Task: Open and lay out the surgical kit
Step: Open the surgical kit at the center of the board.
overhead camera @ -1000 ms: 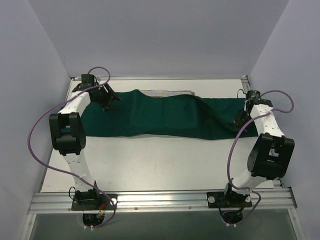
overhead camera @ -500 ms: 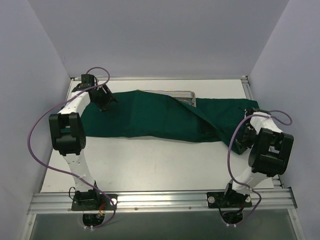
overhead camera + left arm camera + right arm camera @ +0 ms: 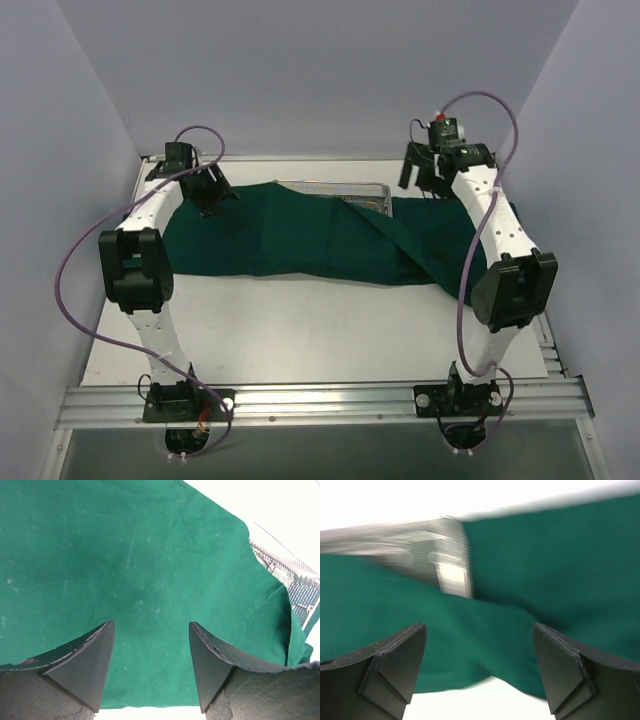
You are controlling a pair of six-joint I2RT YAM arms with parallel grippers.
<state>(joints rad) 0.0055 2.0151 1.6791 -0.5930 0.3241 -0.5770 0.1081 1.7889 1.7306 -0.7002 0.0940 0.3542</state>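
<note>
Your dark green cloth [image 3: 290,235] lies in a long strip across the far part of the white bench [image 3: 320,330]. It looks soft and a bit wrinkled, with a thick fold running slantwise near its right end.

The silver wire-mesh tray [image 3: 352,190] sits at the far middle, mostly under the cloth. Only its far rim and right corner peek out, and there you can see the tiny grid of wires.

Your left end effector [image 3: 151,625] is over the left end of the cloth. Its two dark, wedge-shaped fingers stand apart with nothing pinched between them. Only flat green cloth shows in the gap.

Your right end effector [image 3: 480,627] is up above the right corner of the tray. Its fingers are spread wide and hold nothing. That wrist view is blurry, so the mesh looks smeared.
</note>
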